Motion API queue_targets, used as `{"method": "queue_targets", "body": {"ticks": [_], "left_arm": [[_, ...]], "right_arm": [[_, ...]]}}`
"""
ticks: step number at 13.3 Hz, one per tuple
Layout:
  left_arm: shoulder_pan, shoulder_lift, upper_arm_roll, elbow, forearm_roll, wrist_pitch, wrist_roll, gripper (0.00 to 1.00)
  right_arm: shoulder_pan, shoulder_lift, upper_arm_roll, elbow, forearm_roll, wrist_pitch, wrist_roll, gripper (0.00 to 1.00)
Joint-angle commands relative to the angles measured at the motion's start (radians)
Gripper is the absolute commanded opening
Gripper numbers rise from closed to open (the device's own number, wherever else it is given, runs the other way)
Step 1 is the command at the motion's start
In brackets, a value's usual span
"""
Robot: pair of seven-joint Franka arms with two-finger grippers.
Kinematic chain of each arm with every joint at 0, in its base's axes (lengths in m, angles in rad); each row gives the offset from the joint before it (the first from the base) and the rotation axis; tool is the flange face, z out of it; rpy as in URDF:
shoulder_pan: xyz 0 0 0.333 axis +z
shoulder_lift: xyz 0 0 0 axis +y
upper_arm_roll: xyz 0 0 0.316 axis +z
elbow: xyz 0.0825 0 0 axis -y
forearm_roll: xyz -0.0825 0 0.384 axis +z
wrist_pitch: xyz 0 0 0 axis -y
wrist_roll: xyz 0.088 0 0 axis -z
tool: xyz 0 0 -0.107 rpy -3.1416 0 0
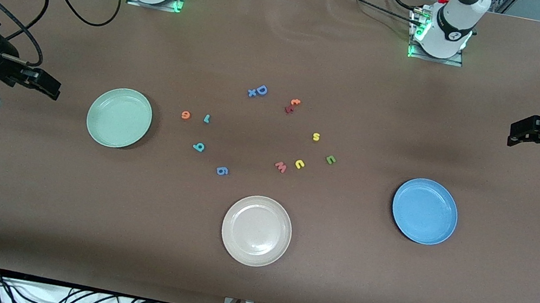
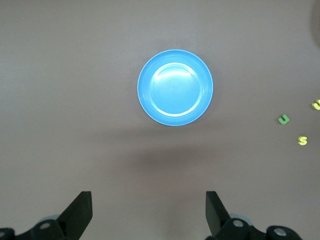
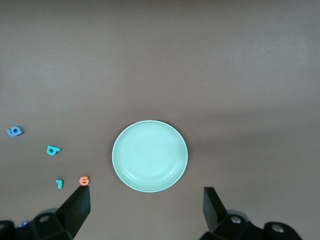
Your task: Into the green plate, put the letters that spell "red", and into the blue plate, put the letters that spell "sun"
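The mint-green plate [image 1: 119, 117] [image 3: 150, 155] lies toward the right arm's end, the blue plate [image 1: 424, 211] [image 2: 175, 87] toward the left arm's end. Both are bare. Beside the green plate lie the orange "e" [image 1: 186, 115] [image 3: 84, 180], teal "r" [image 1: 206, 118] [image 3: 59, 183] and teal "d" [image 1: 199, 147] [image 3: 52, 150]. Toward the blue plate lie the yellow "s" [image 1: 316, 136] [image 2: 302, 140], yellow "u" [image 1: 299, 164] and green "n" [image 1: 331, 159] [image 2: 284, 119]. My right gripper [image 1: 51, 88] [image 3: 147, 207] hangs open beside the green plate. My left gripper [image 1: 515, 134] [image 2: 148, 210] hangs open over bare table by the blue plate.
A beige-white plate [image 1: 257, 230] sits nearest the front camera, mid-table. Other loose letters lie among the task letters: a blue "D" [image 1: 258, 91], a blue "g" [image 1: 222, 170], a red "w" [image 1: 280, 166] and a red-orange pair [image 1: 292, 105].
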Motion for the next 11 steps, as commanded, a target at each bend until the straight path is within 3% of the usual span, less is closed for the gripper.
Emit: {"method": "queue_targets", "body": {"ticks": [1, 11], "left_arm": [[-0.007, 0.015, -0.003, 0.046, 0.015, -0.024, -0.024, 1.00], [-0.009, 0.036, -0.004, 0.046, 0.015, -0.025, -0.014, 1.00]], "right_arm": [[0.000, 0.000, 0.007, 0.023, -0.001, -0.053, 0.010, 1.00], [-0.003, 0.002, 0.006, 0.023, -0.001, -0.053, 0.006, 1.00]]}}
